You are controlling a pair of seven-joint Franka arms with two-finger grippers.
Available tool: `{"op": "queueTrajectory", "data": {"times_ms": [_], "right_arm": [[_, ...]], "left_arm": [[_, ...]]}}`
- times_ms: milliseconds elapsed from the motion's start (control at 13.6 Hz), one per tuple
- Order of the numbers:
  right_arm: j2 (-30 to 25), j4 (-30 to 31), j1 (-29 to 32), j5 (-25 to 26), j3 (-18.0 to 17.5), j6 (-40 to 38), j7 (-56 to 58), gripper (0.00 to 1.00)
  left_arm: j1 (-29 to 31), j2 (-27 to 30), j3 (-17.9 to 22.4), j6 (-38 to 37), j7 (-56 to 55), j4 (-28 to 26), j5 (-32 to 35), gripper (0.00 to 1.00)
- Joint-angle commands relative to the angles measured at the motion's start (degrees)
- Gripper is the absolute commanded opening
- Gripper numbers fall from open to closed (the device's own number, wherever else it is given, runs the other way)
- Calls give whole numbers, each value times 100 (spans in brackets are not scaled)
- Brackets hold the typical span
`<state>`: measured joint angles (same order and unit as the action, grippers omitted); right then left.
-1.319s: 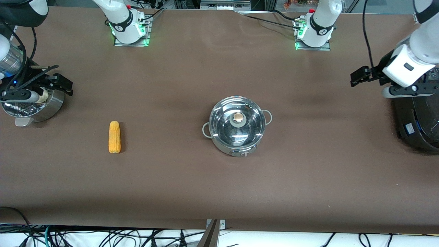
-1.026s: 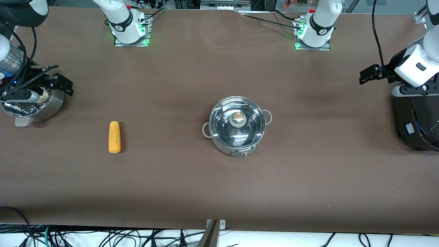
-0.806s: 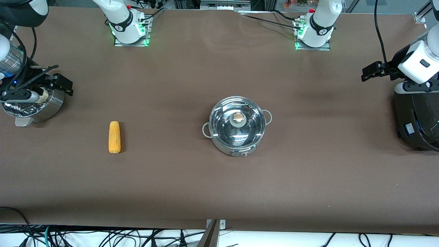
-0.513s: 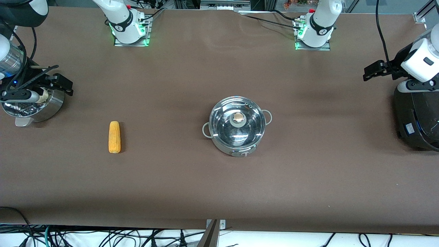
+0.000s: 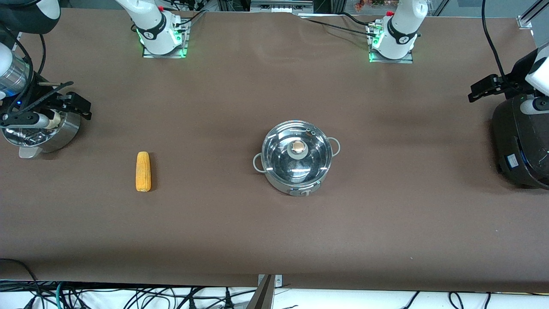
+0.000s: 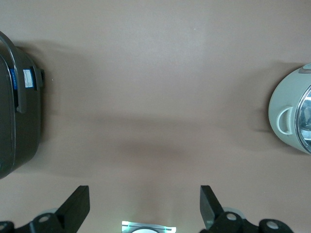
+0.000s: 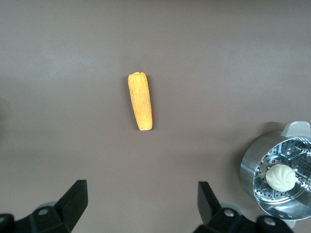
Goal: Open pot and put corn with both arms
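Observation:
The steel pot [image 5: 297,159] stands mid-table, its glass lid with the tan knob [image 5: 298,147] resting on it; its edge also shows in the left wrist view [image 6: 293,119]. The yellow-orange corn [image 5: 143,171] lies flat on the table toward the right arm's end, also seen in the right wrist view [image 7: 140,101]. My right gripper [image 5: 84,108] hangs open and empty over the table's end by the steamer pot, apart from the corn. My left gripper [image 5: 477,91] is open and empty in the air beside the black cooker, well away from the pot.
A steel steamer pot [image 5: 43,131] holding a white bun [image 7: 279,175] stands at the right arm's end. A large black cooker [image 5: 521,146] stands at the left arm's end. Brown table surface lies bare between corn and pot.
My left gripper has drawn back toward its end of the table, away from the pot, staying open. The right arm, corn and pot have not moved.

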<state>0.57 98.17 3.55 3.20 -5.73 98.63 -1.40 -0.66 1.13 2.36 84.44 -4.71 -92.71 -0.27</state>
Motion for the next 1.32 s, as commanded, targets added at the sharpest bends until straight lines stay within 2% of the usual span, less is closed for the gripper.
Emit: {"op": "queueTrajectory", "data": {"times_ms": [0,1246], "right_arm": [[48,-131,23,-65,-7,-90,96,100],[153,-254,23,-21,-7,-37,70,100]], "left_arm": [[39,-78,-25,-138,181,183,106,100],[48,-87,-16,-112,120,174,106,100]]}}
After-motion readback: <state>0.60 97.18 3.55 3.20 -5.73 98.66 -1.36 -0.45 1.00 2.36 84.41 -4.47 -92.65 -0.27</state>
